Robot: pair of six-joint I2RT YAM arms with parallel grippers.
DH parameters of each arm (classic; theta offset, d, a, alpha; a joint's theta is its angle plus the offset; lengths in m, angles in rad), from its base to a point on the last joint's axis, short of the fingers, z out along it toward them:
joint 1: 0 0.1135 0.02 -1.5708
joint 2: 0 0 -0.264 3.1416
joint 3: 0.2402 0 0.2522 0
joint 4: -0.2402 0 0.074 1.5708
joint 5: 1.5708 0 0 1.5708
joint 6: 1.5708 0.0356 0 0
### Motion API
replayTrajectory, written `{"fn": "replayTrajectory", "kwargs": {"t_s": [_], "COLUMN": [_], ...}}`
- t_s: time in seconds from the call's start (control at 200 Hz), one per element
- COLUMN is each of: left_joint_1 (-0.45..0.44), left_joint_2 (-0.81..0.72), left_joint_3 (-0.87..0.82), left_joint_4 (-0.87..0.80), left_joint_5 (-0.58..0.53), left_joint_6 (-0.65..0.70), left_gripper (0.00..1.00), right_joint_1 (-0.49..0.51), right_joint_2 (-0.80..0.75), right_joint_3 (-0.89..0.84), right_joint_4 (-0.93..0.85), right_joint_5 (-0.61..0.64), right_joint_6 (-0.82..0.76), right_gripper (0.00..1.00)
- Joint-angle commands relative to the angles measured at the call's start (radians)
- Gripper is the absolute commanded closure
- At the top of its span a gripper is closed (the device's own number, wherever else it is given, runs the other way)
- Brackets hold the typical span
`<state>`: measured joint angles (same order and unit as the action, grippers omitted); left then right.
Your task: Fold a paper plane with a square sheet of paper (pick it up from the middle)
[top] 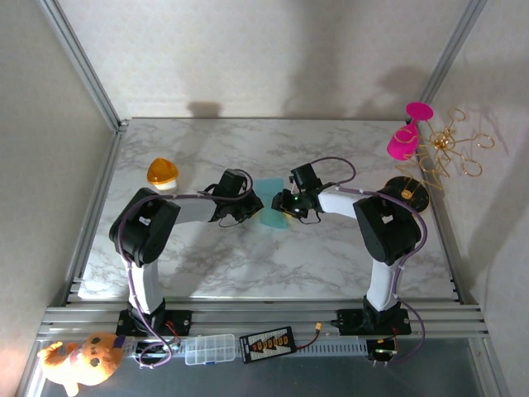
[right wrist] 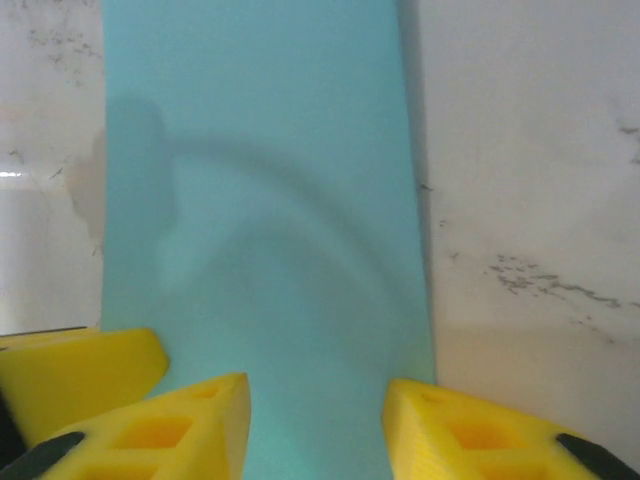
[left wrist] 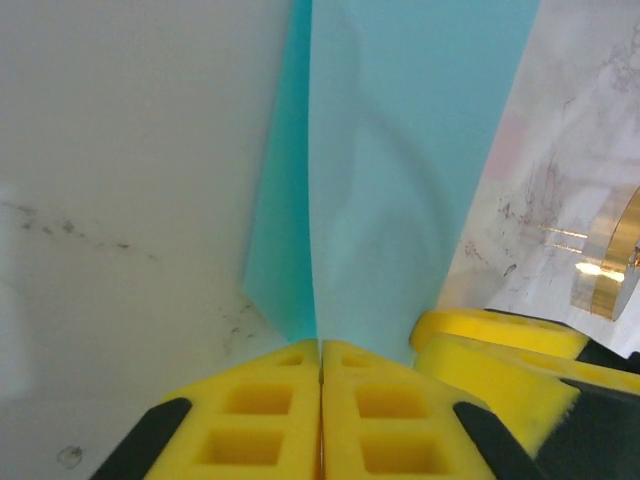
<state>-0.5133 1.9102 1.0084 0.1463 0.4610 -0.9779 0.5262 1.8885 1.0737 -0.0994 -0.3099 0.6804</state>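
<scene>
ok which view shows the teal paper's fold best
Left wrist: the teal paper is pinched in the shut left tool, its fold line clear. Right wrist shows one flat face past the open right tool; top external shows a small sliver.

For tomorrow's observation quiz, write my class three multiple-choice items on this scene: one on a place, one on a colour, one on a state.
1. Where on the table does the orange dome stand?
A on the left side; B on the right side; C dead centre.
2. What colour is the sheet of paper?
A pink; B teal-blue; C white.
3. How do the fingers of the left gripper stand?
A wide apart; B one is missing; C pressed together on the paper.

Key: 1 A, the top view puts it near the left edge. 2 B, both wrist views show teal-blue. 3 C, the left wrist view shows the yellow fingers meeting, with the paper rising from the seam.
</scene>
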Motion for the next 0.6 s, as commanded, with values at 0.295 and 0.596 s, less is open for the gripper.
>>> {"fn": "replayTrajectory", "kwargs": {"t_s": [0.295, 0.596], "left_joint_1": [0.009, 0.009], "left_joint_2": [-0.011, -0.014], "left_joint_3": [-0.021, -0.025], "left_joint_4": [0.062, 0.061], "left_joint_5": [0.011, 0.023], "left_joint_6": [-0.098, -0.117], "left_gripper": [1.0, 1.0], "right_joint_1": [0.009, 0.176], "right_joint_2": [-0.272, -0.388], "right_joint_3": [-0.197, -0.458], "right_joint_4": [0.262, 0.664], "right_joint_5": [0.123, 0.153], "right_joint_6": [-0.4, -0.811], "right_gripper": [0.29, 0.26]}}
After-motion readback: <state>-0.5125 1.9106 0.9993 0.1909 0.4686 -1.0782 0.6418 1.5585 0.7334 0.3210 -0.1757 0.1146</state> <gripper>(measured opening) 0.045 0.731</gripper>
